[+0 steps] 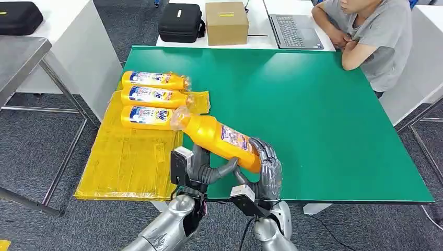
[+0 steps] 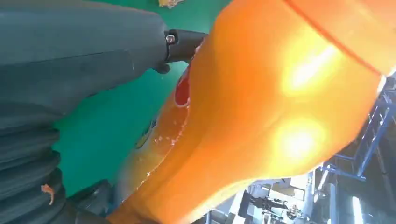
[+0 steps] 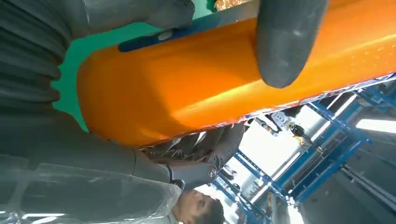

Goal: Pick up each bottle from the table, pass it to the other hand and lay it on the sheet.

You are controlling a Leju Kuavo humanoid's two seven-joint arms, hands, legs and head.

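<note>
both hands (image 1: 240, 170) grip orange bottle (image 1: 222, 137)

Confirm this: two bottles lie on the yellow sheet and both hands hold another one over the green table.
Wrong on the count. The head view shows three bottles lying on the yellow sheet, not two. The rest stands: the left hand and right hand both hold another bottle over the green table.

Glossy orange plastic bottle (image 1: 222, 138), crinkled yellow sheet (image 1: 130, 162), matt green table (image 1: 313, 115)
</note>
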